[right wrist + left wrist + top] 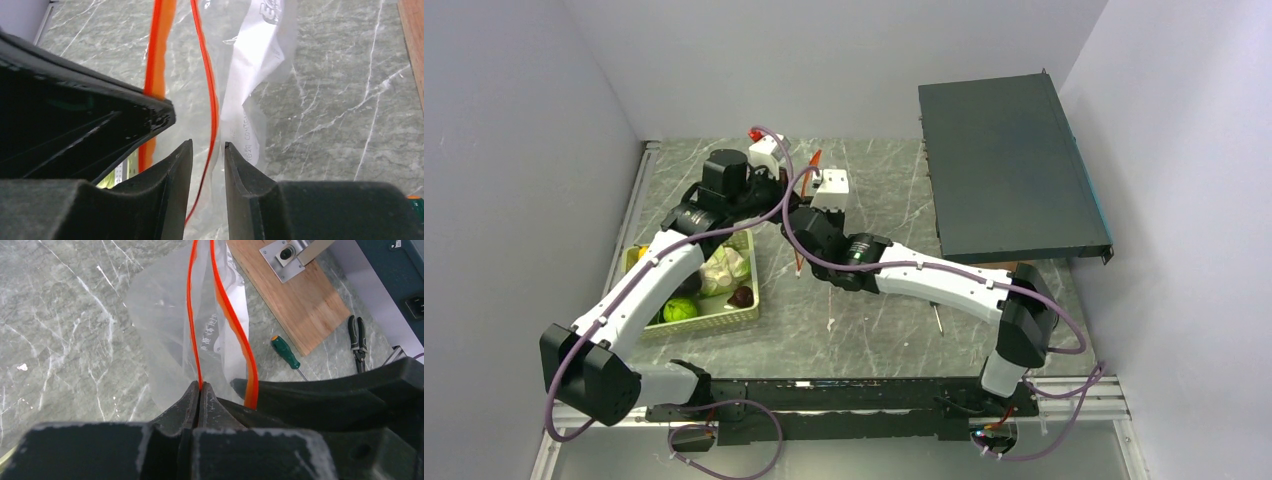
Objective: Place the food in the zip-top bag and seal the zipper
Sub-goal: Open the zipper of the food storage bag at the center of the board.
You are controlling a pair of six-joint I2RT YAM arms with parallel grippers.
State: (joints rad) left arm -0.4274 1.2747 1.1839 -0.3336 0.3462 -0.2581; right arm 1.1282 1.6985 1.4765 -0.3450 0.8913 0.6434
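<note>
Left pincer [200,389] is clenched on one strip of the zipper [190,315] of the zip-top bag [160,325]. Right pincer [208,150] is released; the other strip passes between its jaws.

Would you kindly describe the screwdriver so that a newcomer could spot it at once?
Find the wooden board lying on the grey marble table. Beside its edge lie two tools, a screwdriver and pliers. The screwdriver is the one with the bright green handle and orange end cap; the pliers are dark.

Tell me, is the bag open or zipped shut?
Open. The bag has its two orange zipper strips apart; the left gripper pinches one.
</note>
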